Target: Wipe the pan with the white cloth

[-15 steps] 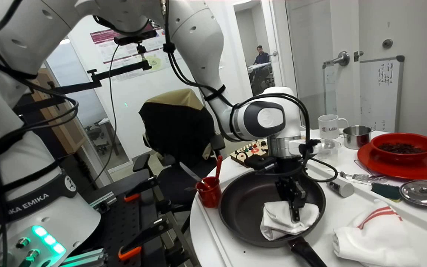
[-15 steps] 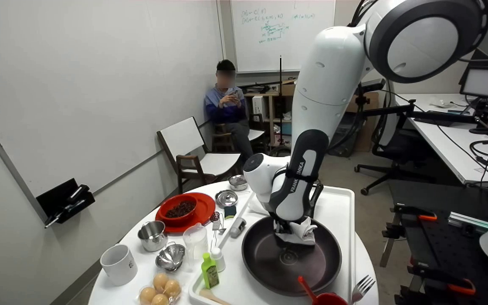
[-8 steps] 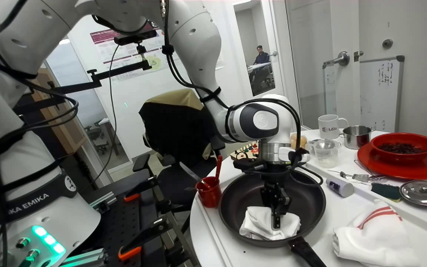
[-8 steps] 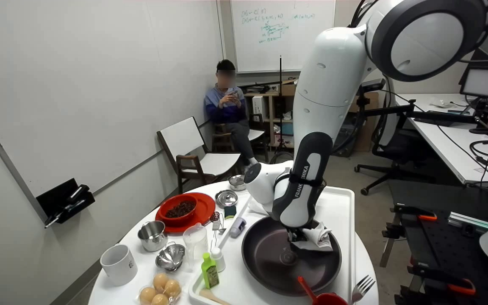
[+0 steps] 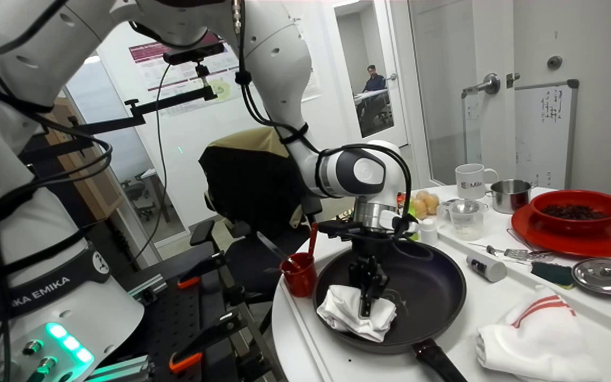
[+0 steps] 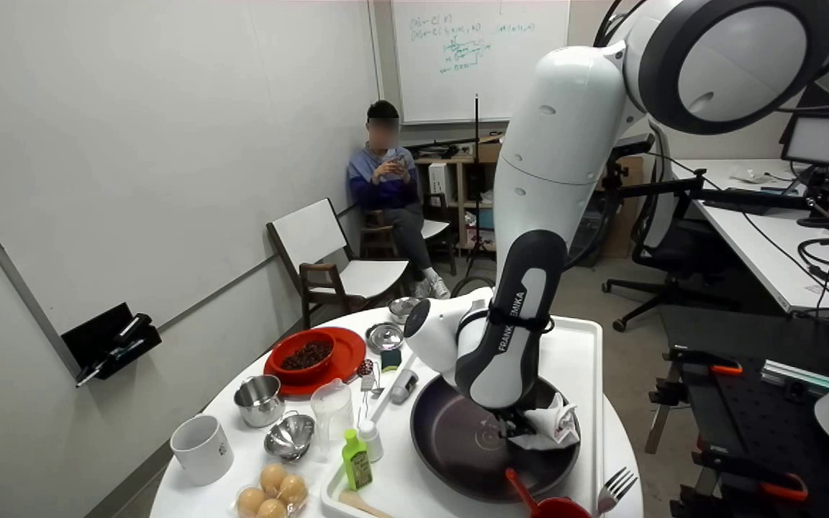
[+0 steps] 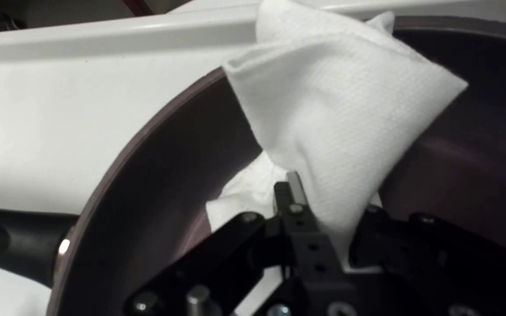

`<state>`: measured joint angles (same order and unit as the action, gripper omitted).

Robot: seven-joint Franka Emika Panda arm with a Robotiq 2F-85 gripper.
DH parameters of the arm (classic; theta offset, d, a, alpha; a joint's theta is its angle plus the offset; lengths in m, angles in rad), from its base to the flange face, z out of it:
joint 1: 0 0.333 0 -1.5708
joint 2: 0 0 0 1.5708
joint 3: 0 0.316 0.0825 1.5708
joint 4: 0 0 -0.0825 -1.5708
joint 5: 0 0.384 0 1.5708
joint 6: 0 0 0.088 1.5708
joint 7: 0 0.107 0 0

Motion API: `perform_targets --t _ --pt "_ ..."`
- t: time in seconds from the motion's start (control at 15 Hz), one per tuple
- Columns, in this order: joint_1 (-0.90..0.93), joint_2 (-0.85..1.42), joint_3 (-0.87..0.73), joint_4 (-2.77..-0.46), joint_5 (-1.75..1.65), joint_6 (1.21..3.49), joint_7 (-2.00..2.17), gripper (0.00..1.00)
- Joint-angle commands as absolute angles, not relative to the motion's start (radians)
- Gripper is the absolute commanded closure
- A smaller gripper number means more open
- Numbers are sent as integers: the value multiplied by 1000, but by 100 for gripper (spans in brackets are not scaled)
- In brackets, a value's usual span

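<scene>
The folded white cloth (image 5: 334,310) lies in the dark frying pan (image 5: 435,297), against the wall on the side near the red cup. The cloth (image 6: 557,426) and the pan (image 6: 458,450) also show in an exterior view. My gripper (image 5: 366,307) points down into the pan, its fingers shut on the cloth. In the wrist view the gripper (image 7: 330,206) has cloth (image 7: 336,101) bunched between its fingers; one fingertip is hidden behind it. A cloth flap rises over the rim of the pan (image 7: 182,153). The cloth's underside is hidden.
The pan stands in a white tray (image 6: 569,334), its black handle (image 5: 438,361) sticking out. A red cup (image 5: 299,276) with cutlery stands close to the pan. A red-striped cloth (image 5: 533,334), a grey-capped jar (image 5: 488,268) and a green bottle (image 6: 357,460) are around it.
My gripper has carried the cloth along inside the pan, from the handle side toward the wall near the red cup. The fingers have stayed on the cloth; the pan has not visibly moved.
</scene>
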<state>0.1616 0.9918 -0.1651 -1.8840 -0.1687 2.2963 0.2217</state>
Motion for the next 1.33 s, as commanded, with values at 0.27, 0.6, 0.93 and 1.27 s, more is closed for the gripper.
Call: perform_targets --t 0.27,0.6,0.93,1.27 --pt "170 999 -115 -1850 -177 2250 222 91" --pt "181 1000 -87 -1833 -170 2267 226 91" --pt "194 1006 -55 -1816 -165 2303 222 91" --pt "206 1008 -41 -1808 -164 2369 221 91"
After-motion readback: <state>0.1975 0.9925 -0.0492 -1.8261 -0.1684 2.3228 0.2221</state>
